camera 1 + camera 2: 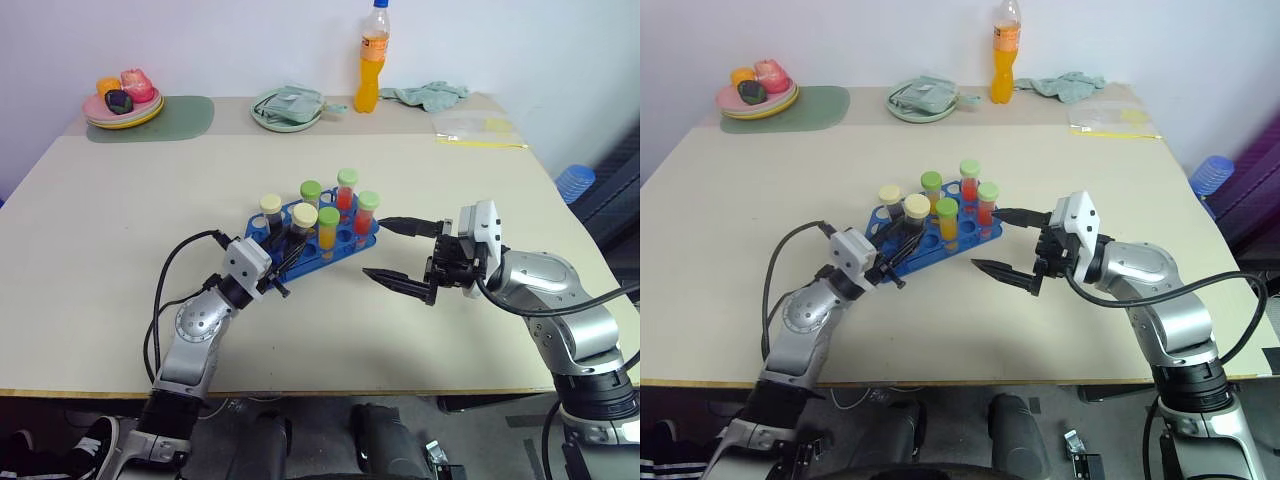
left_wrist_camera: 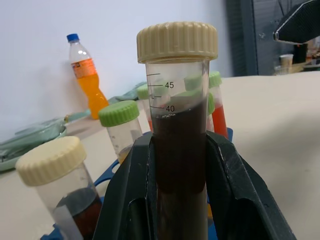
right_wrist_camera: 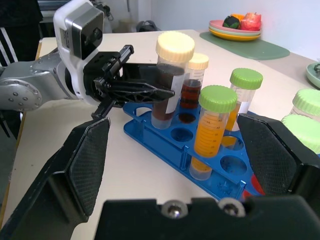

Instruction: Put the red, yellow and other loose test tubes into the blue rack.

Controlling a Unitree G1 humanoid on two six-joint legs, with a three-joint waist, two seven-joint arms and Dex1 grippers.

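Bare tabletop (image 1: pixel 480 180) right of rack (image 1: pixel 345 245)

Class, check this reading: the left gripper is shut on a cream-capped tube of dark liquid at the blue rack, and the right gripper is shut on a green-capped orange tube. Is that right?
Not quite. The right gripper is open and holds nothing, as the right wrist view shows: the green-capped orange tube stands in the blue rack between its spread fingers. The left gripper is indeed shut on the cream-capped tube.
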